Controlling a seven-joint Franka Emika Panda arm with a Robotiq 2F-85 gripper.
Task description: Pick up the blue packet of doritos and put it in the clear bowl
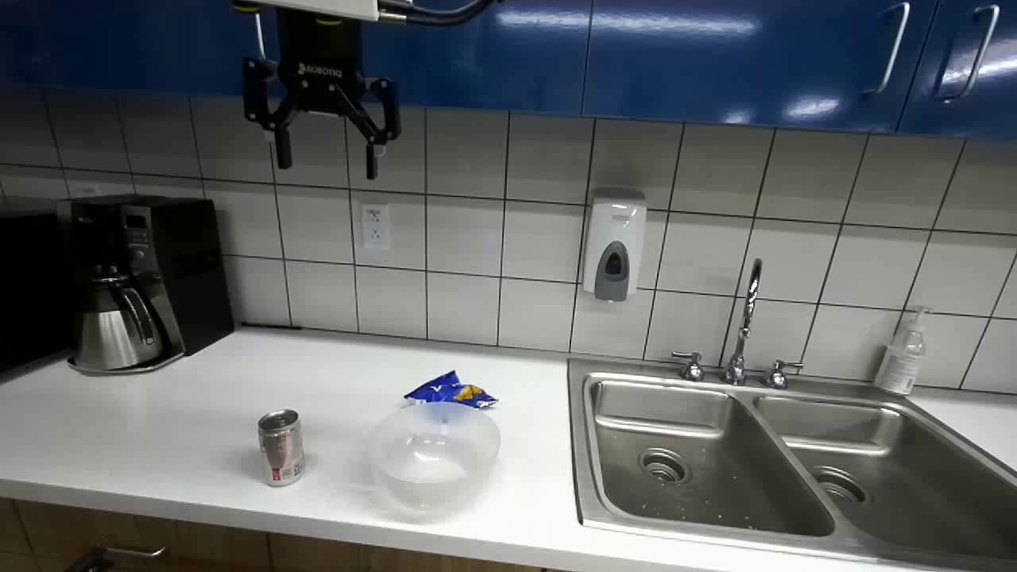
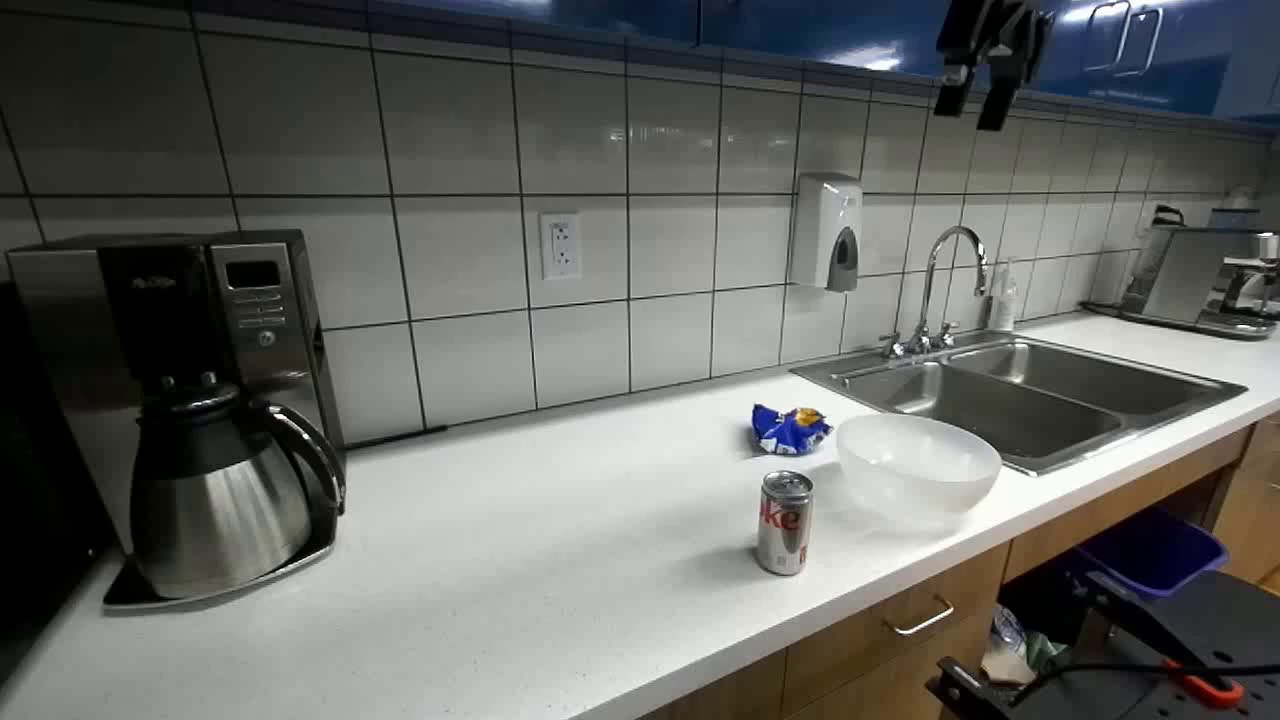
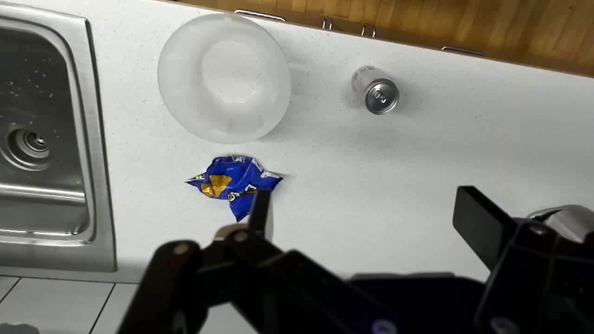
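Your gripper (image 1: 327, 167) hangs high over the white counter (image 1: 175, 429), its two fingers (image 1: 284, 151) spread wide with only air between them. The blue packet of doritos (image 1: 451, 391) lies on the counter, on the far side of the clear bowl (image 1: 433, 457), toward the tiled wall (image 1: 465, 230). In the wrist view you see a thin strip of counter between packet and bowl, so they sit just beside each other and do not touch.

As you face the wall, the packet is low down and to the right of your gripper, on the side where the sink (image 1: 585, 445) is. So I think you need to go right, then down. I can't tell how much near or far you must shift too.

The packet's long way runs left to right, along the counter. Your fingers stand apart the same way, left and right. If you drop down like this, you will likely squeeze it end to end, and I can't tell if it fits. A quarter turn may let you pinch the short way, but then the near finger could bump the bowl. The can (image 1: 281, 447) is left of the bowl, so it should not get in your way.
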